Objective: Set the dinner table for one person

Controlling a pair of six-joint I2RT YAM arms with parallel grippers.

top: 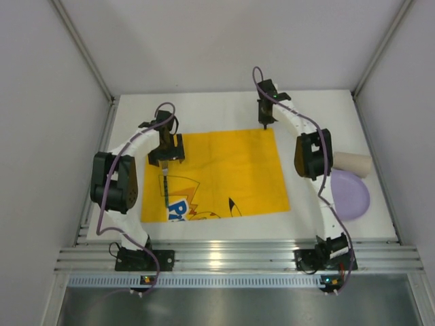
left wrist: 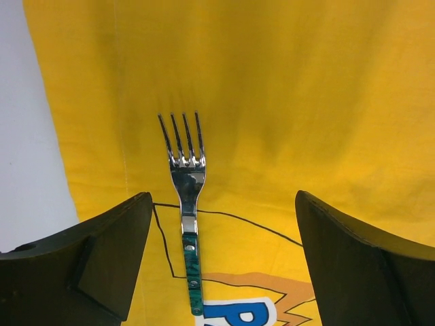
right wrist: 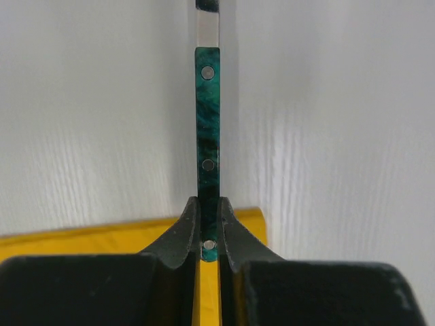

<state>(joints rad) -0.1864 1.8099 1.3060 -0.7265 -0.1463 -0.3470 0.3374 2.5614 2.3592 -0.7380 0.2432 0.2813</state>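
A fork [left wrist: 186, 170] with a green marbled handle lies flat on the yellow placemat [top: 231, 163], tines pointing away from the arm bases. My left gripper [left wrist: 223, 200] hovers over it, wide open, with the fork's handle between the fingers and touching neither. In the top view this gripper [top: 165, 159] is over the placemat's left part, with the fork [top: 165, 185] just below it. My right gripper [right wrist: 209, 204] is shut on the end of a second green-handled utensil [right wrist: 207, 122] at the placemat's far right corner, above the white dinner table [top: 204, 109]. Its head is out of view.
A purple plate [top: 350, 193] lies at the right of the table, partly behind the right arm. A beige cylinder [top: 353, 163] lies on its side just beyond it. A ribbed aluminium rail [top: 238, 258] runs along the near edge. White walls enclose the table.
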